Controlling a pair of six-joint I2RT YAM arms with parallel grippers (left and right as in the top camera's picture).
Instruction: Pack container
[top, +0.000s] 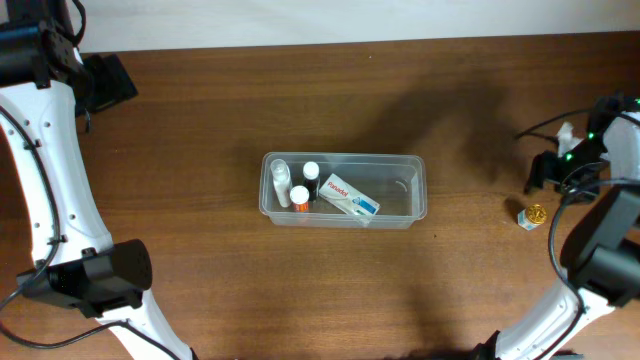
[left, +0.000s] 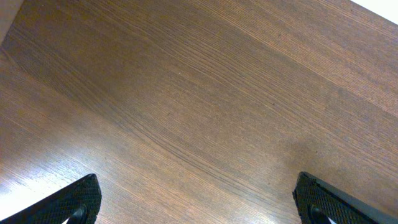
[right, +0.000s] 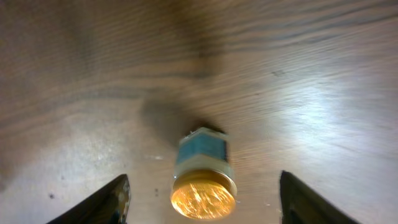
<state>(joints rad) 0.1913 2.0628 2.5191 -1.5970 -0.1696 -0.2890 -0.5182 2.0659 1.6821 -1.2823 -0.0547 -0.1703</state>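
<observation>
The clear plastic container (top: 344, 189) sits mid-table. Inside it are a clear small bottle (top: 280, 181), a white-capped dark bottle (top: 311, 178), an orange-and-white capped bottle (top: 299, 198) and a white medicine box (top: 350, 196). A small jar with a gold lid (top: 533, 216) stands on the table at the right; in the right wrist view the jar (right: 203, 175) is between my right gripper's (right: 203, 202) open fingers, with gaps on both sides. My left gripper (left: 198, 202) is open over bare wood at the far left back.
The left arm's base (top: 95, 280) stands at the front left and the right arm's base (top: 605, 250) at the front right. Cables (top: 545, 125) trail near the right arm.
</observation>
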